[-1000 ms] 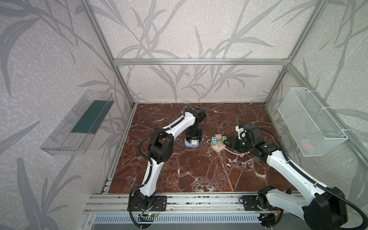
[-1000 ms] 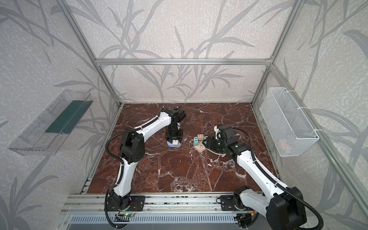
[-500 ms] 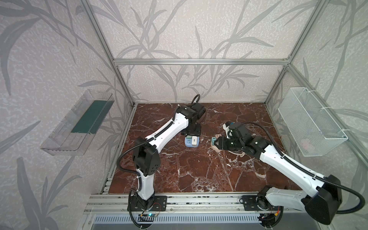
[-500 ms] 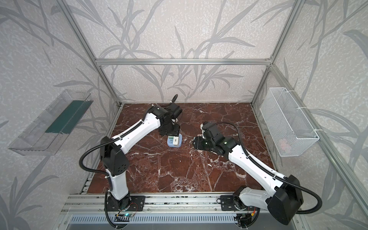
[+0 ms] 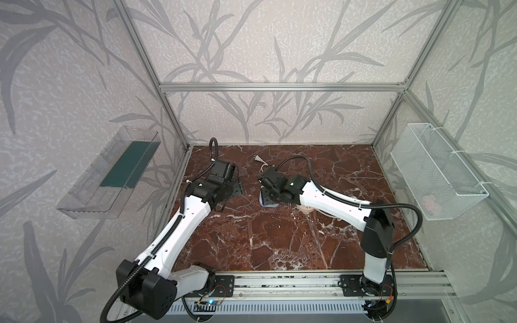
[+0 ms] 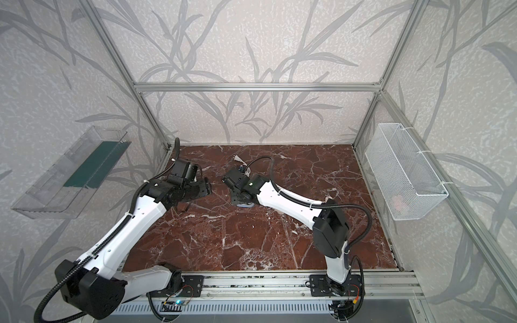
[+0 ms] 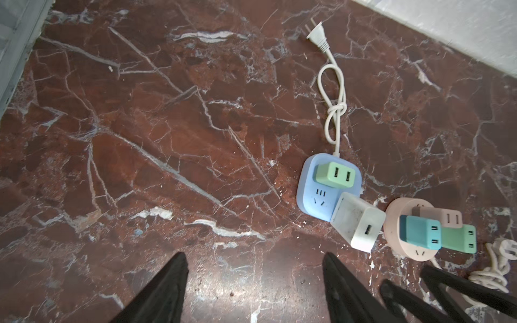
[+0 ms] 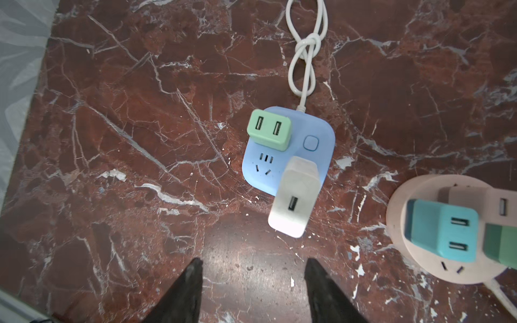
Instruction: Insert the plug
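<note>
A white charger plug (image 8: 296, 201) stands in the blue power strip (image 8: 316, 131), leaning a little, beside a green adapter (image 8: 269, 129). The strip's cord ends in a loose white two-pin plug (image 7: 316, 34) lying near the back wall. My left gripper (image 7: 254, 256) is open and empty, off to the left of the strip (image 5: 264, 203). Well above the strip my right gripper (image 8: 254, 260) hovers, also open with only bare floor between its fingers. In both top views the right wrist hides most of the strip.
A round pink power strip (image 7: 394, 212) carrying teal, pink and green adapters sits right of the blue one, with its coiled cord (image 7: 492, 275) beyond. A clear bin (image 5: 112, 170) hangs on the left wall and a wire basket (image 5: 436, 170) on the right wall.
The left gripper has pulled back leftward off the blue strip and opened wider. The right gripper has left the pink strip, moved left over the blue strip and opened.
</note>
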You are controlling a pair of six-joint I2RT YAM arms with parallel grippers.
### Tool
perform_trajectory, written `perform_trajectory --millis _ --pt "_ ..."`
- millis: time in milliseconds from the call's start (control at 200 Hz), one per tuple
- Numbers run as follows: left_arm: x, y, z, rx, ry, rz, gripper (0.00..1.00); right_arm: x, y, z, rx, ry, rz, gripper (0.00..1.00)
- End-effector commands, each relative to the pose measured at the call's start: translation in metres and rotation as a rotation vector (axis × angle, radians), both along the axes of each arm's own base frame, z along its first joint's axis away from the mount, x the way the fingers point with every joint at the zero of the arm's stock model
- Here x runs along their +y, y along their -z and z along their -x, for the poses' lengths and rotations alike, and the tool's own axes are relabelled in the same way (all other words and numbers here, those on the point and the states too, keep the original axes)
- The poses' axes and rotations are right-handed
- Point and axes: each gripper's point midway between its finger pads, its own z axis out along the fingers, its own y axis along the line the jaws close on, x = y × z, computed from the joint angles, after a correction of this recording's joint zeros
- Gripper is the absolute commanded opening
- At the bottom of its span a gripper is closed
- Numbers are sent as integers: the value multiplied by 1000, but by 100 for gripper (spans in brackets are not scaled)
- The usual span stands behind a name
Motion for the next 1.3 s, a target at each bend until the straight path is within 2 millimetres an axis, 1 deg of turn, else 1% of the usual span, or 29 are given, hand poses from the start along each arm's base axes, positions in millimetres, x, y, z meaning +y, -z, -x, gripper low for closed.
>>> perform_trajectory --millis 0,45,215,385,460,615,755,845,925,1025,1195,1295 --pt "-4 -6 -10 -58 30 38 74 -26 2 -8 -5 102 137 60" --pt "-1 -4 -10 -59 31 48 74 -26 4 -11 -6 116 151 60" --pt "6 4 -11 -58 23 109 73 -25 2 -20 -25 152 181 60" --pt "2 7 -11 -56 41 159 73 -18 8 -28 -19 167 190 59" --pt "0 7 -11 -55 49 172 73 -20 10 -30 -6 188 214 57" --pt "-5 12 -10 -42 56 197 73 -24 13 -35 6 208 244 57" --pt "-9 18 -9 -26 72 215 72 -24 21 -40 28 217 231 61" --pt "-7 17 -9 -28 72 196 72 -25 27 -42 45 221 225 61" --pt "-6 16 -10 -27 76 186 72 -24 36 -42 72 223 216 61" --pt "-8 18 -10 -22 85 194 72 -24 44 -41 103 225 210 60" --pt "-11 21 -10 -15 94 210 71 -19 53 -39 124 217 187 60" --pt "-11 20 -9 -16 95 207 71 -19 58 -38 139 218 192 59"
